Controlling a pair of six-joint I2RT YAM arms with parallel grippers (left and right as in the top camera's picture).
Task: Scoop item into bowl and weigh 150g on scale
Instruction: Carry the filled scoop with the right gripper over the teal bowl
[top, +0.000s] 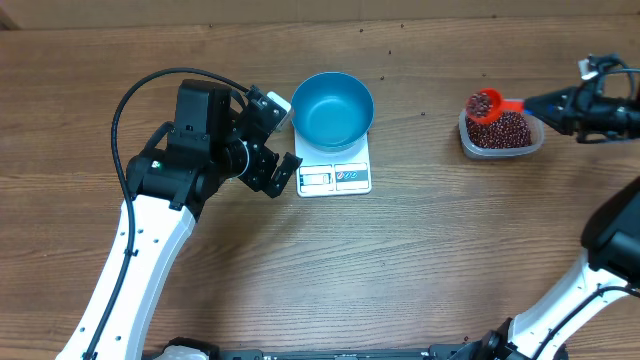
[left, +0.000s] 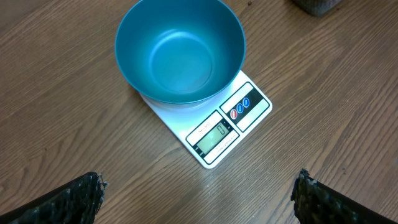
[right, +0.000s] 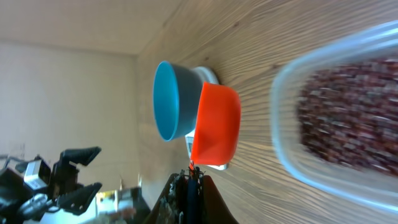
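Right gripper (right: 192, 179): jaws pressed together on the thin handle of the orange-red scoop (right: 217, 127), a pinch that fixes the scoop's cup out ahead of the fingers. In the overhead view the cup carries a load of beans (top: 480, 104) and sits over the left rim of the clear tub (top: 464, 142), so any grains that fall would likely drop back into the heap rather than onto the table (top: 450, 260). The bulk of the beans lies in that tub, at the right of the workspace.

Left gripper (top: 278, 140): jaws spread wide and holding nothing, poised just beside the left edge of the scale (top: 335, 178). Its wrist view frames the display, which appears to read zero.

The blue bowl (top: 332, 108) stands empty on the scale's platform, leaving the display and button panel uncovered at the near edge. Bowl and tub are well apart.

Judgement: the task is at its first transfer; the loaded scoop must cross to the bowl level, since tilting would spill beans.
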